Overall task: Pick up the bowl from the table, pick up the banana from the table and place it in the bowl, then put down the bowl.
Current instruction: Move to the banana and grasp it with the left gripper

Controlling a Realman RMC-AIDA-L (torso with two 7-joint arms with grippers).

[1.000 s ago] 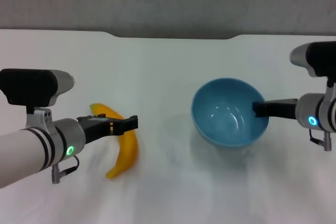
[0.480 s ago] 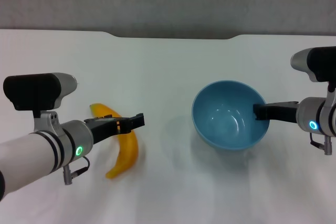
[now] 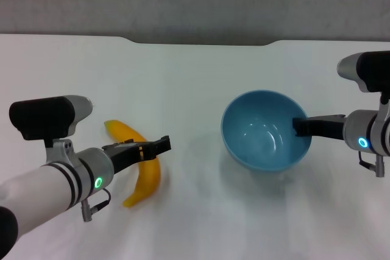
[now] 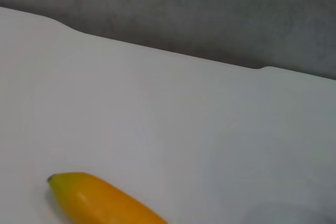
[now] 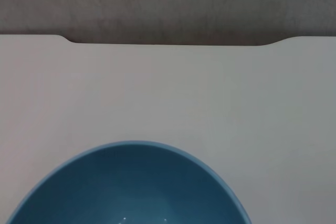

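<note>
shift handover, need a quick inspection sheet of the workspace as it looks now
surface: white table, bare apart from the job's things; notch in its far edge.
bowl: light-blue bowl, empty, tilted, rim held by the right tool; looks raised above its shadow.
banana: banana lies on the table at the robot's left, not in the bowl.
clutter: nothing seen.
left tool: left tool over the banana's middle; holding nothing, whether open or shut cannot be told.
right tool: right tool shut on the bowl's rim, on the bowl's right side.
cables: short loop of cable under each wrist; nothing on the table.
surroundings: grey wall behind the table.
</note>
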